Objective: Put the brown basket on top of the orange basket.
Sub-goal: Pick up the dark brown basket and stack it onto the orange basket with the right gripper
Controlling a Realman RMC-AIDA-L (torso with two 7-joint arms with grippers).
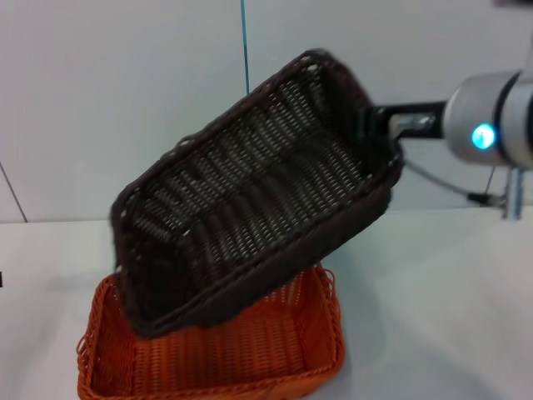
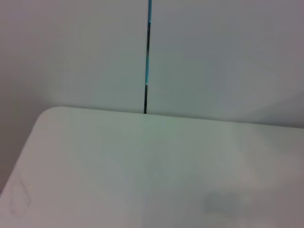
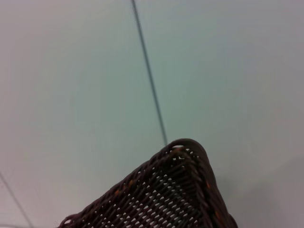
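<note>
Brown basket (image 1: 258, 192): dark woven tray, occupied the centre of the head view, lifted and steeply tilted, its open side facing the camera, its lower corner dipping over the orange basket (image 1: 208, 354). Orange basket: sat on the white table (image 1: 433, 308) at lower centre-left. Right gripper (image 1: 379, 125): at upper right, clamped on the brown basket's raised short rim (its wrist view showed one basket corner (image 3: 183, 190) against the wall). Left gripper: not visible; its wrist view showed only bare tabletop (image 2: 142, 166) and the wall behind it.
</note>
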